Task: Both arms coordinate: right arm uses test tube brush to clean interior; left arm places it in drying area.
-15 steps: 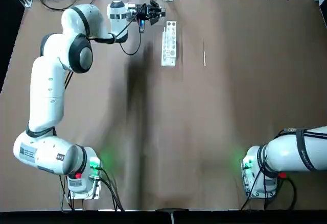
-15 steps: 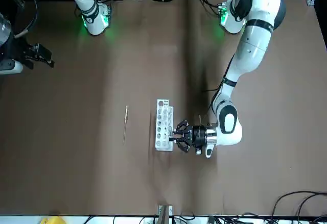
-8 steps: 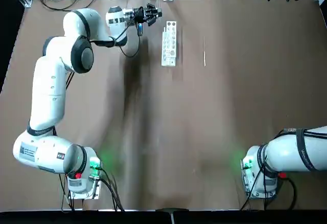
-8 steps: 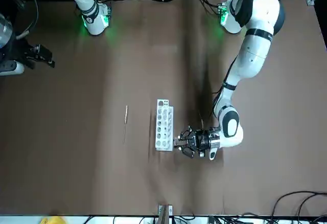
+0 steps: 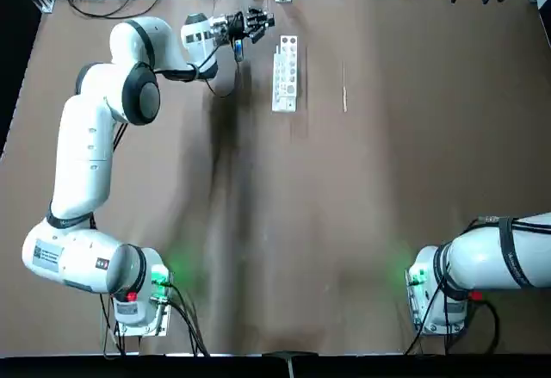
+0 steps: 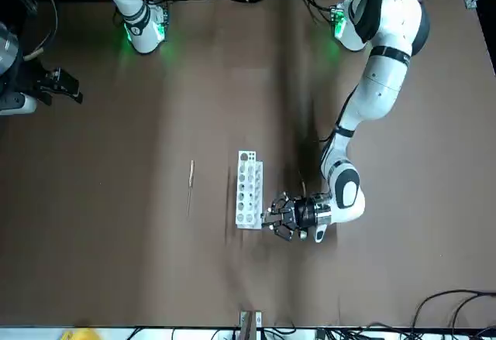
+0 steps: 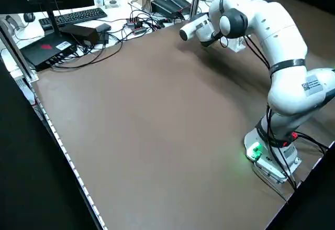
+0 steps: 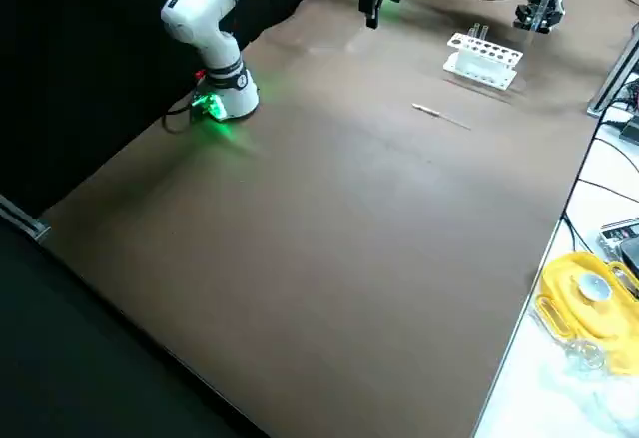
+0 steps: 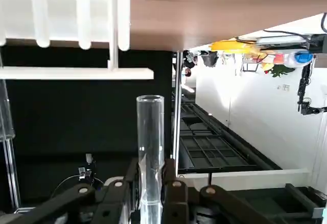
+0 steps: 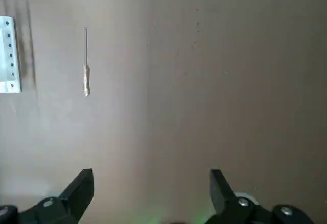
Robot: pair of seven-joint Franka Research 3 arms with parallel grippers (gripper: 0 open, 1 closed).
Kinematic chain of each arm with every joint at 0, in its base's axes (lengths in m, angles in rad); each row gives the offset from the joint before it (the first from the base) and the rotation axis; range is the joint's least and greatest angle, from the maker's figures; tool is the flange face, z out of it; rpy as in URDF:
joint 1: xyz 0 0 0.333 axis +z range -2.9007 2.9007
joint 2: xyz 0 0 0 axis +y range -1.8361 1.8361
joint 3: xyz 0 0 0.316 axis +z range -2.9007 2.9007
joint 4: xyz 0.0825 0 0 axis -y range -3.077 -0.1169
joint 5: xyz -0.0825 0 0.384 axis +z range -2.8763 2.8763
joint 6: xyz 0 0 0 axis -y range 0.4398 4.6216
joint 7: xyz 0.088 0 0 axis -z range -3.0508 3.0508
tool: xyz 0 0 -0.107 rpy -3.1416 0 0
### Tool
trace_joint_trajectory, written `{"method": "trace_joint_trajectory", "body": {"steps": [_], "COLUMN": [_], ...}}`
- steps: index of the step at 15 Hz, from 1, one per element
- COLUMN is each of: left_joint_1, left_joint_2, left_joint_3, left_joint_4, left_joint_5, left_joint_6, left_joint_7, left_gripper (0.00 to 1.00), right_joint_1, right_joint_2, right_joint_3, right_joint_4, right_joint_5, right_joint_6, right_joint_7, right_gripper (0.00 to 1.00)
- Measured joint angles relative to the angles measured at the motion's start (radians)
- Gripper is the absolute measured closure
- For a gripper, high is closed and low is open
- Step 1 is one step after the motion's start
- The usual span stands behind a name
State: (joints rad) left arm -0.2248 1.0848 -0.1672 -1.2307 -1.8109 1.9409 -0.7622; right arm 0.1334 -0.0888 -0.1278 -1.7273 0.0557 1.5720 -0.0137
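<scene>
The left gripper [image 9: 152, 175] has its two fingers clamped around a clear glass tube [image 9: 150, 147], one finger on each side. It is raised over the far half of the table, just to the robot's left of the white rack. The left arm [image 5: 82, 150] reaches forward from its base and bends inward to bring the gripper there.

The drying area, a narrow white rack [image 5: 285, 74] with rows of round holes, stands on the table with its long side running away from the robot. In the right side view, clear tubes [image 8: 479, 32] stand upright at the rack.

The test tube brush [image 5: 344, 89] lies on the table to the robot's right of the rack, apart from it and roughly parallel to its long side. It is a slim, pale stick, its thicker end toward the robot and its thinner end pointing away. Neither gripper touches it.

The right gripper [image 10: 152, 188] hangs above the table on the robot's right side, its two dark fingers wide apart with nothing between them. The right arm [image 5: 516, 249] extends outward from its base and leaves the top view at the edge.

Past the far edge of the brown table [image 5: 284, 223] are tangled black cables [image 7: 138, 24], a keyboard [image 7: 79, 17] and a yellow case [image 8: 594, 313].
</scene>
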Motion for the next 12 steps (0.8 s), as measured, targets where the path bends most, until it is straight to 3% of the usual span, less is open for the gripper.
{"method": "trace_joint_trajectory", "body": {"steps": [12], "left_joint_1": [-0.021], "left_joint_2": [0.024], "left_joint_3": [-0.004], "left_joint_4": [0.0], "left_joint_5": [-0.013], "left_joint_6": [-0.001], "left_joint_7": [0.058], "left_gripper": [0.77], "right_joint_1": [0.0], "right_joint_2": [0.0], "right_joint_3": [0.001], "right_joint_4": [0.0], "right_joint_5": [0.0], "right_joint_6": [0.0], "right_joint_7": [0.0], "right_gripper": [0.0]}}
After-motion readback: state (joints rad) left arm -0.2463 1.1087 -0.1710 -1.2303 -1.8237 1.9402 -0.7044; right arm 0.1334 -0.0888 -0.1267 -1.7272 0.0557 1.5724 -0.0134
